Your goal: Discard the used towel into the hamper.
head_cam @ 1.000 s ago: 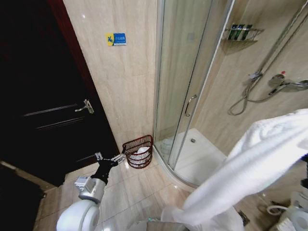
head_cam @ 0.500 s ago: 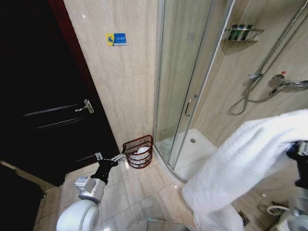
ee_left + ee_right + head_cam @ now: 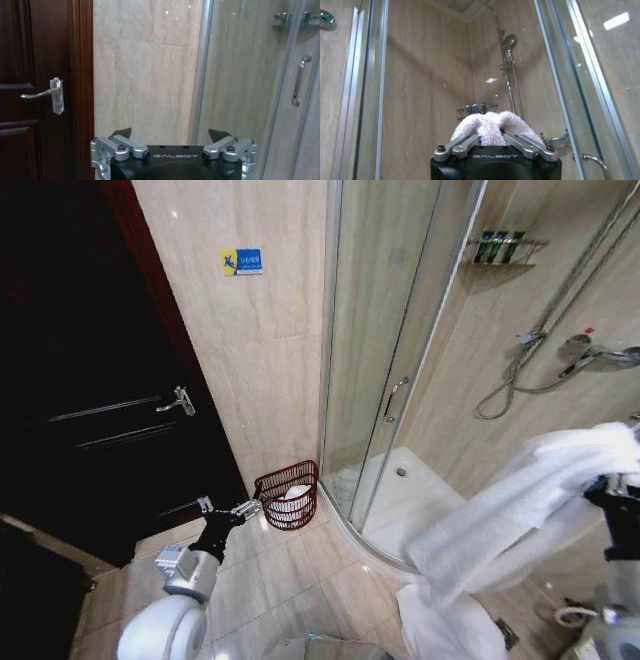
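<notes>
A white towel (image 3: 520, 520) hangs in a long drape at the right of the head view, held up by my right gripper (image 3: 612, 488), which is shut on its upper fold. In the right wrist view the towel (image 3: 490, 125) bulges out between the closed fingers (image 3: 457, 146). The hamper (image 3: 288, 495), a small dark reddish-brown slatted basket with something white inside, stands on the floor by the wall corner next to the shower door. My left gripper (image 3: 228, 508) hovers low just left of the hamper, open and holding nothing; its spread fingers (image 3: 122, 133) face the tiled wall.
A dark wooden door (image 3: 90, 400) with a lever handle (image 3: 178, 402) fills the left. A curved glass shower enclosure (image 3: 400, 360) with a bar handle stands to the right of the hamper. Shower hose and mixer (image 3: 575, 355) hang on the right wall. Tiled floor (image 3: 290, 580) lies between me and the hamper.
The right gripper has moved the towel left and down a little and its drape has gathered narrower, with the lower end shifting right. The left arm and the hamper have not moved.
</notes>
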